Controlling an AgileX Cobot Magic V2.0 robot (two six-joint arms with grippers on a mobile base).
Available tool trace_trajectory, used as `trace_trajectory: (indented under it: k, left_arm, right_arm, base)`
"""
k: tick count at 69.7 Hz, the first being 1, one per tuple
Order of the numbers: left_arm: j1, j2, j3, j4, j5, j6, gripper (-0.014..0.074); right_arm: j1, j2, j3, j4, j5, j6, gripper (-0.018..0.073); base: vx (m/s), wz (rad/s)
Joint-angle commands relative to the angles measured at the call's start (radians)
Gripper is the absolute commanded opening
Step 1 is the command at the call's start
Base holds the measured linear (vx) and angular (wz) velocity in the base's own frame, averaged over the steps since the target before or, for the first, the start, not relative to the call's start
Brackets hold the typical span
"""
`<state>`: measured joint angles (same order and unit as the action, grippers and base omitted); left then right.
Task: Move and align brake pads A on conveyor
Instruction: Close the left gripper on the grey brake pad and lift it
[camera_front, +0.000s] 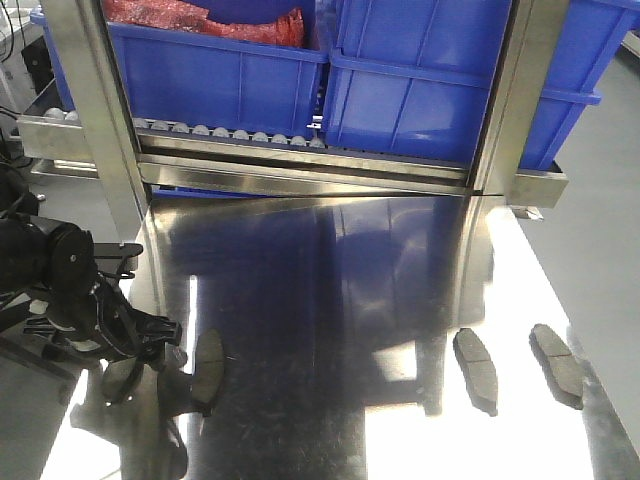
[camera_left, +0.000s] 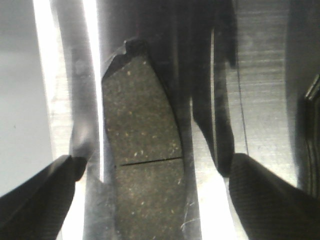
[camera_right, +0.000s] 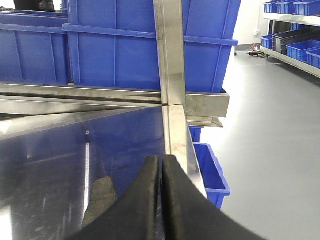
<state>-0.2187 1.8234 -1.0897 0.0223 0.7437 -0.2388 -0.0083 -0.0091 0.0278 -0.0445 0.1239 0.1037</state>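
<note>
Front view: your left gripper (camera_front: 165, 352) stands over one pad (camera_front: 208, 368) on the steel table (camera_front: 340, 280), with two more pads (camera_front: 476, 370) well apart to the right. Left wrist: its fingers (camera_left: 35, 200) are spread, the pad between them. Right wrist: your right gripper (camera_right: 161, 192) is pressed together.

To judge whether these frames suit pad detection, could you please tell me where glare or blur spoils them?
Front view: white glare washes the steel table near the pads. Left wrist view: glare streaks beside the pad; the left end effector has out-of-focus fingers. Right wrist view: bins sharp, shut right end effector dark, soft.
</note>
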Motion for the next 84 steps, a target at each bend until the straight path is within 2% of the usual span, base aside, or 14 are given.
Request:
trace_trajectory:
  k: [1,18,46,55,67,84]
  left_arm:
    - [-0.004,-0.041,-0.029,-0.006,-0.016,-0.011,0.0578]
    - [-0.004,-0.041,-0.029,-0.005,-0.017,-0.011,0.0454]
    - [-0.004,-0.041,-0.029,-0.004,-0.031,-0.010,0.0097]
    - [-0.004,-0.043,-0.029,-0.003,-0.036,-0.008,0.0054]
    - [-0.005,-0.071,-0.013,0.008,-0.055,-0.008,0.0052]
    - [-0.005,-0.252,0.178,0.008,-0.190,-0.008,0.0056]
  right_arm:
    - [-0.005,-0.011,0.006,-0.007,-0.076,0.000,-0.0001]
    - [-0.005,-0.011,0.006,-0.007,-0.076,0.000,-0.0001]
    - [-0.005,-0.011,0.006,-0.007,-0.076,0.000,-0.0001]
    - [-0.005,-0.011,0.006,-0.007,-0.076,0.000,-0.0001]
    - [-0.005,-0.011,0.006,-0.007,-0.076,0.000,-0.0001]
    - [-0.005,-0.011,0.006,-0.007,-0.076,0.000,-0.0001]
  base:
    - [0.00,0.00]
    - [0.00,0.00]
    - [0.00,0.00]
    - [0.00,0.00]
    - [0.00,0.00]
    - [0.00,0.00]
